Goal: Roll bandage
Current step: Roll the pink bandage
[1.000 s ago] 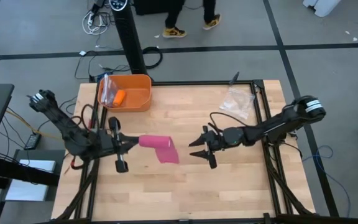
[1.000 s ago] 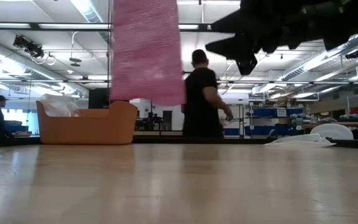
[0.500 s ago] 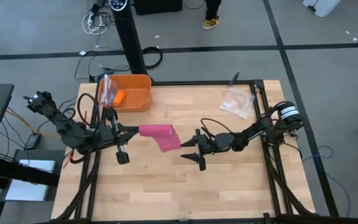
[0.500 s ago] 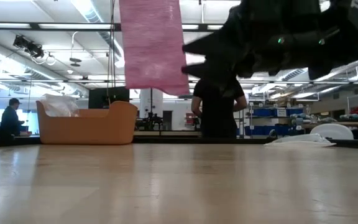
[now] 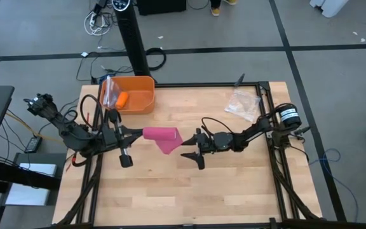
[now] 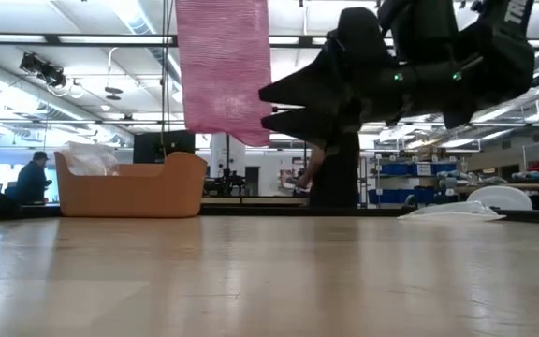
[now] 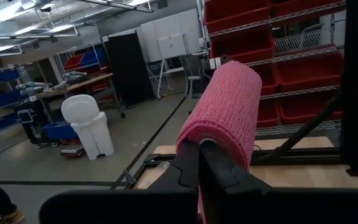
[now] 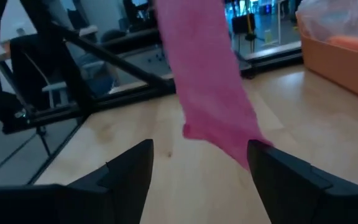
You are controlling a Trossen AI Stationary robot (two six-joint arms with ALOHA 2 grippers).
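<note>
The magenta-pink knitted fabric bandage (image 5: 162,136) hung above the middle of the pale wooden tabletop (image 5: 189,184), partly wound into a cylinder with a loose tail drooping below it; in the low view the tail (image 6: 223,70) ended well clear of the wood. The left gripper (image 5: 134,134) was clenched on the rolled end, its dark fingers (image 7: 194,171) pinching the cylinder (image 7: 225,106) from one side. The right gripper (image 5: 190,145) sat just beside the hanging tail, fingers spread wide and grasping nothing, the tail's lower edge (image 8: 219,127) showing between and beyond the two fingertips (image 8: 135,165). The boards under and in front of the bandage lay bare. Toward the far left corner of the table stood an orange plastic bin (image 5: 131,103) holding a small orange object (image 5: 122,98) and some clear film; a clear crinkly plastic bag (image 5: 243,102) lay near the far right edge, close beside the right arm. A black metal frame (image 5: 269,108) ran around the table's border. A black post (image 5: 134,44) rose behind the bin, with cables (image 5: 97,22) on the grey floor. Across the room in the low view, a seated person (image 6: 34,178) was at far left and a standing person (image 6: 330,178) was partly hidden behind the right arm; red shelving bins (image 7: 272,37) showed in the left wrist view.
</note>
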